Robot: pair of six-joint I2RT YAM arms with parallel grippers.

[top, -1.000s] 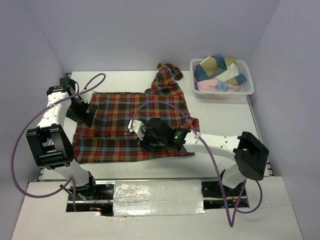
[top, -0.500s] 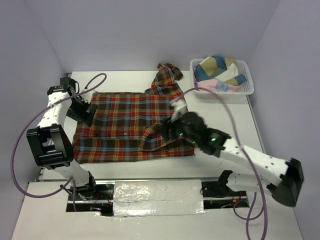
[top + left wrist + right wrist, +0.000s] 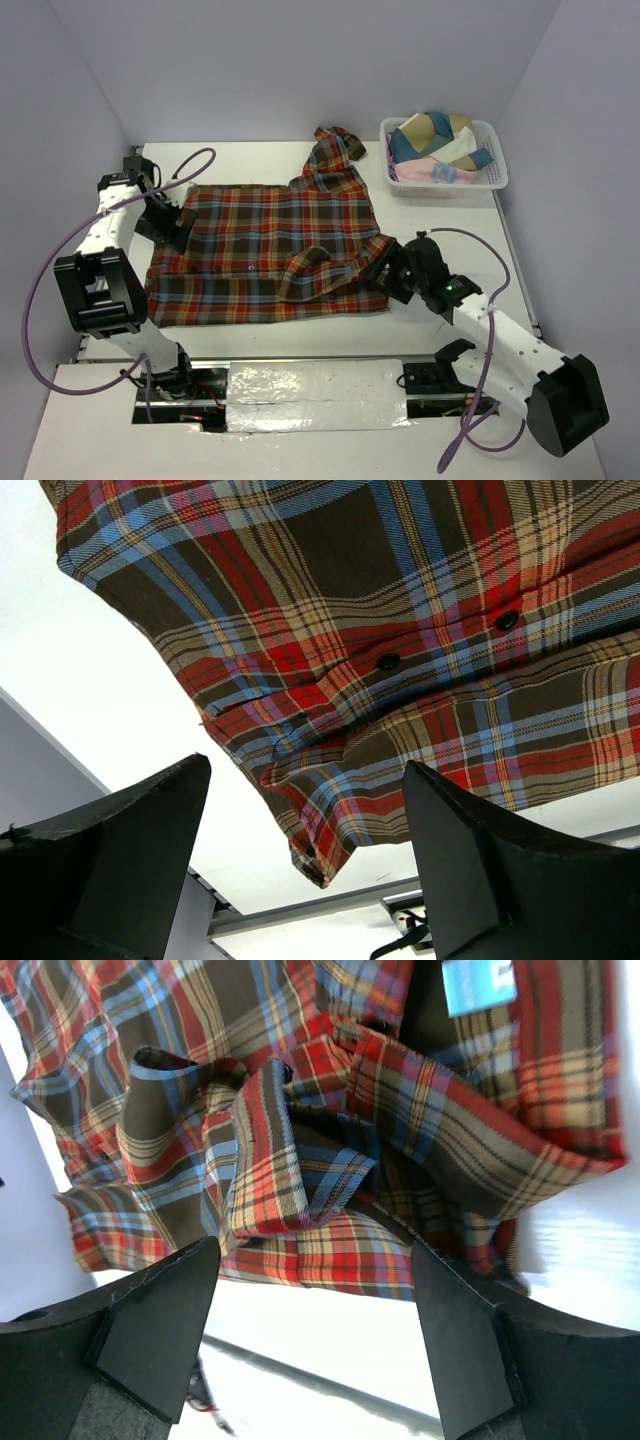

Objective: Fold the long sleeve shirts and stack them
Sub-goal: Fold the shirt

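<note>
- The plaid shirt (image 3: pixel 250 250) lies spread over the middle of the table (image 3: pixel 450 225), front side up, filling most of the centre of the top view.
- Its upper edge runs fairly straight. Its lower edge lies close to the table's near edge, leaving only a thin white strip.
- One sleeve (image 3: pixel 335 150) trails toward the upper centre and ends in a bunch near the back wall.
- A raised fold of cloth stands at the shirt's lower right. The cloth there is rumpled, while the left half lies flat.
- The left gripper (image 3: pixel 175 228) sits at the shirt's upper left corner, jaws wide apart and holding nothing. Its wrist view shows the shirt's corner, two dark buttons (image 3: pixel 388 661) and bare table beyond the hem.
- The right gripper (image 3: pixel 387 270) hovers at the shirt's lower right edge, jaws spread, with nothing between them. The rumpled collar area shows just ahead in its wrist view.
- A white basket (image 3: pixel 470 188) stands in the upper right corner, apart from the shirt, heaped with blue, tan, white and pink cloth (image 3: pixel 435 135).
- Bare table lies right of the shirt below the basket, and along a band at the upper left behind the shirt.
- The shirt's left edge lies near the table's left side, so little room is left there.
</note>
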